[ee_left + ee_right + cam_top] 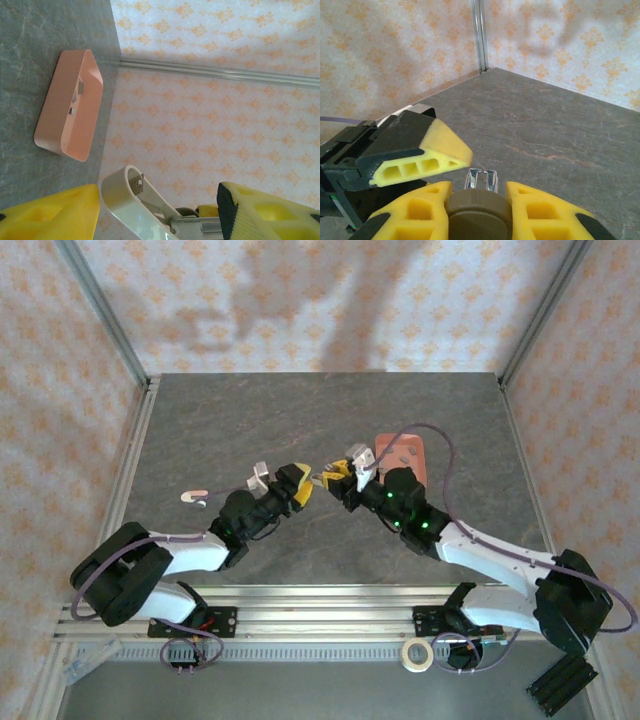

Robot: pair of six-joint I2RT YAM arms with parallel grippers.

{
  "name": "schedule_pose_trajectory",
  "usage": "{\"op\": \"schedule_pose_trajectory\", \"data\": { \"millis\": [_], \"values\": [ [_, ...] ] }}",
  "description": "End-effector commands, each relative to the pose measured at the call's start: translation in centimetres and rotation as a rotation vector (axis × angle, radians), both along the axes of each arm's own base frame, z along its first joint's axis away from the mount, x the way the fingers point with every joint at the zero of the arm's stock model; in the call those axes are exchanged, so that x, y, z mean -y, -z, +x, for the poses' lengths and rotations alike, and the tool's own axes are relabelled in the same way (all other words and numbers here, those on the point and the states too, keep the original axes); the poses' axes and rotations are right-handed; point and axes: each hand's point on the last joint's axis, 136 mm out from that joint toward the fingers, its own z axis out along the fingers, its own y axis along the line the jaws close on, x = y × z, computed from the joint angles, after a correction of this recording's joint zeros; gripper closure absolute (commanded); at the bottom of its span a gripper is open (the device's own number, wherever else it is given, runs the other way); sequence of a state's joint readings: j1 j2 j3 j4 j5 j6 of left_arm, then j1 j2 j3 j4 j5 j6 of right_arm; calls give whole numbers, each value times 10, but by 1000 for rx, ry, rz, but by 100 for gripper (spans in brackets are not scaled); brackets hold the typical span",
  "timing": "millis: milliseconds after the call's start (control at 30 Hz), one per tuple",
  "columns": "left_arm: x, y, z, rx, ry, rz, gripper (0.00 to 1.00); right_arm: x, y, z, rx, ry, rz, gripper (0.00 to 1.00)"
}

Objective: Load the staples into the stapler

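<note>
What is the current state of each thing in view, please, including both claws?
stapler: held off the table, hinged open, metal channel exposed.
left claw: part open around the stapler.
staple strips: lying in the tray, not yet loaded.
right claw: shut on the stapler.
tray: resting on the table, three small strips inside.

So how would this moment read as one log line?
left gripper: part open around the stapler | right gripper: shut on the stapler | grippers: facing, close together | staples: not yet loaded
</note>
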State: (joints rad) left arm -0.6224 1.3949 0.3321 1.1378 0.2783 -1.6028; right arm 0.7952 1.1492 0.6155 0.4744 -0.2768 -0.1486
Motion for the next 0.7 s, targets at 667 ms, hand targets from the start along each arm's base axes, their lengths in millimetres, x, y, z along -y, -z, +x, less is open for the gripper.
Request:
{"op": "schedule_pose_trajectory", "data": {
  "millis": [667],
  "values": [
    [4, -12, 9, 6, -37, -93, 56, -20, -31, -9, 70, -54, 99, 100]
  ]
}}
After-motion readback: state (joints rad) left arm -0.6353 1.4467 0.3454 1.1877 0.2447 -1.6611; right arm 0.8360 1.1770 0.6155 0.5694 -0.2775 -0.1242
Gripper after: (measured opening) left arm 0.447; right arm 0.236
